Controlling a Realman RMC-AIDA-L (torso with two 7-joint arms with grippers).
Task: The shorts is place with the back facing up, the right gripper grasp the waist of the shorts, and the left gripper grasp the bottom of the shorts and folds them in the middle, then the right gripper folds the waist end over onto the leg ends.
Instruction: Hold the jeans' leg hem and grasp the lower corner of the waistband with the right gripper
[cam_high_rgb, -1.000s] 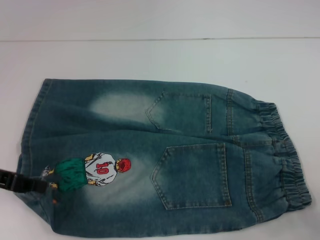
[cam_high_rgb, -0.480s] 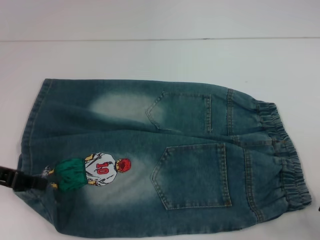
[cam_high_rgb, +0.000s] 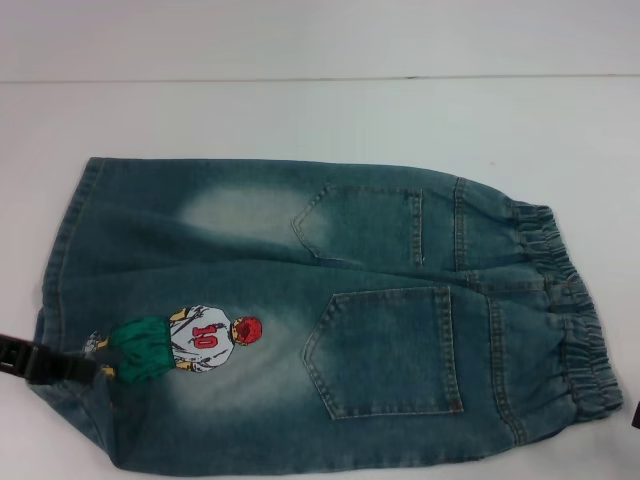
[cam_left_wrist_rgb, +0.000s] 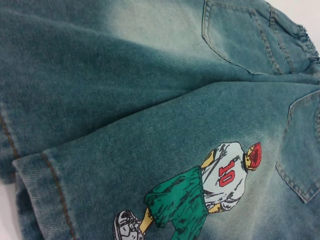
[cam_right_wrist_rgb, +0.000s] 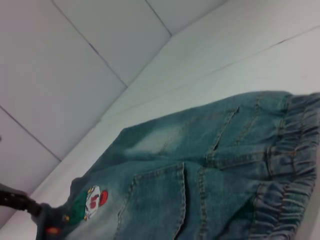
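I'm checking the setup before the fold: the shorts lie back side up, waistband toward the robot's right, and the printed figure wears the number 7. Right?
Not quite: the printed figure on the shorts wears a red 10, not 7, as the left wrist view shows. The rest holds: back pockets face up and the waistband lies toward the robot's right.

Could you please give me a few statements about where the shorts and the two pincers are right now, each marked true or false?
1. The shorts lie with the back pockets facing up. True.
2. The elastic waistband is at the robot's left. False: it is at the robot's right; the leg ends are at the left.
3. The left pincer is at the hem of the near leg, beside the printed figure. True.
4. The printed figure wears the number 7. False: it reads 10.
5. The shorts are already folded in half. False: they lie spread flat on the white table, both pockets showing.
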